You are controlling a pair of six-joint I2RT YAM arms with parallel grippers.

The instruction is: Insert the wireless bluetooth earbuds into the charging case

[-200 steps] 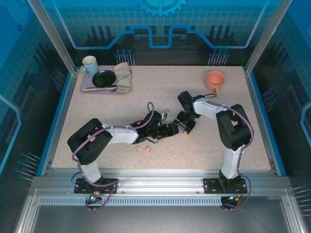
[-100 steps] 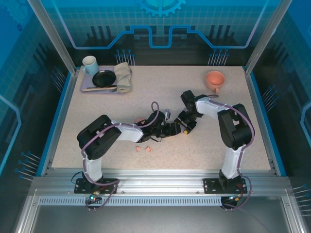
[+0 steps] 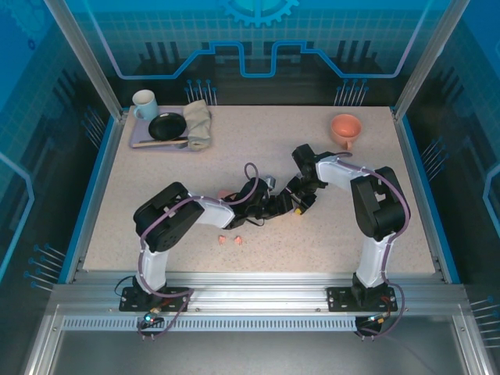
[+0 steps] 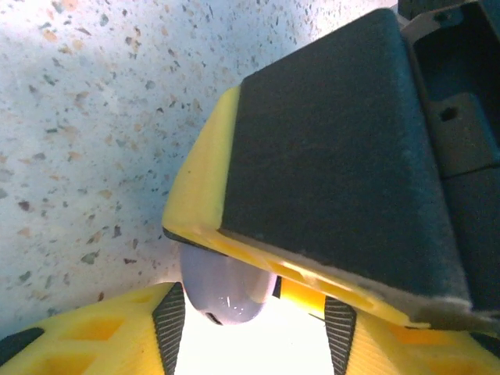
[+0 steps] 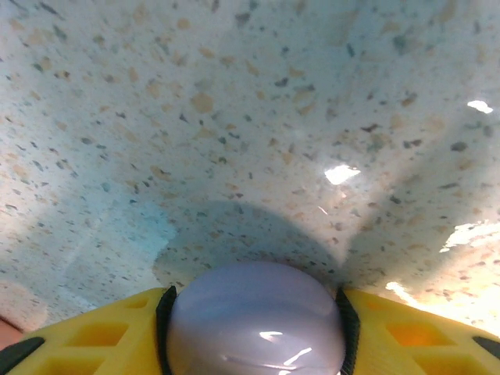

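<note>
In the right wrist view, my right gripper (image 5: pixel 254 344) is shut on a rounded lilac charging case (image 5: pixel 254 312), which touches both pads just above the speckled table. In the top view the right gripper (image 3: pixel 301 203) meets my left gripper (image 3: pixel 284 208) at mid-table. Seen from the left wrist, a lilac rounded piece (image 4: pixel 225 291) sits against the left finger's pad (image 4: pixel 169 328), partly hidden behind the right gripper's yellow-and-black finger (image 4: pixel 328 148). I cannot tell whether it is an earbud or the case. The left gripper (image 4: pixel 254 340) stands open, with a gap at its right pad. Two salmon-pink earbuds (image 3: pixel 230 240) lie on the table below the left forearm.
A salmon-pink object (image 3: pixel 226 194) peeks out behind the left forearm. At the back left is a grey tray (image 3: pixel 141 143) with a mug, a black plate and a folded cloth. An orange cup (image 3: pixel 345 127) stands at the back right.
The left arm has pushed farther right toward the right gripper, its elbow swinging forward, and its jaws have narrowed. The right gripper has barely shifted and keeps its grip.
</note>
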